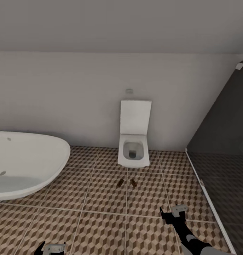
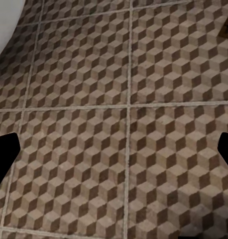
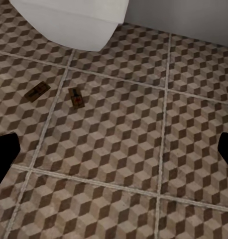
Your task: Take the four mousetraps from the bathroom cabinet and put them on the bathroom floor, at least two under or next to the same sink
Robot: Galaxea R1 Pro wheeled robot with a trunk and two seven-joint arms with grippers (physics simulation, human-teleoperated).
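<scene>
**Two mousetraps on the tiles before the toilet; both grippers empty**

Head view. The robot faces the far wall of the bathroom. Two mousetraps lie on the bathroom floor (image 1: 100, 209) just in front of the toilet (image 1: 134, 141): the left mousetrap (image 1: 119, 182) and the right mousetrap (image 1: 134, 183), near each other but apart, one on either side of a grout line. A white bathtub (image 1: 25, 163) stands at the left and a dark glass shower partition (image 1: 220, 148) at the right. The left gripper (image 1: 50, 247) shows at the lower edge, the right gripper (image 1: 173, 213) low on the right; both hang above the tiles, well short of the traps.

Right wrist view. The same pair appears below the toilet's front edge — one trap (image 3: 37, 91) and its neighbour (image 3: 76, 97), each flat on the cube-patterned tiles, the second showing a red mark. The finger tips stand wide at the two sides of the picture with nothing between them: this claw is released and carries nothing.

Left wrist view. Bare tiles, a sliver of the bathtub rim, and one trap (image 2: 226, 27) at the edge of the picture. Here too the finger tips are spread apart and empty.

Progress, as a judgement. Two of the four traps appear to be placed on one floor surface. The other two are still to be placed — presumably fetched from the cabinet first. The two placed traps lie by a toilet, not a basin, so whether the sink condition is met cannot be told.
</scene>
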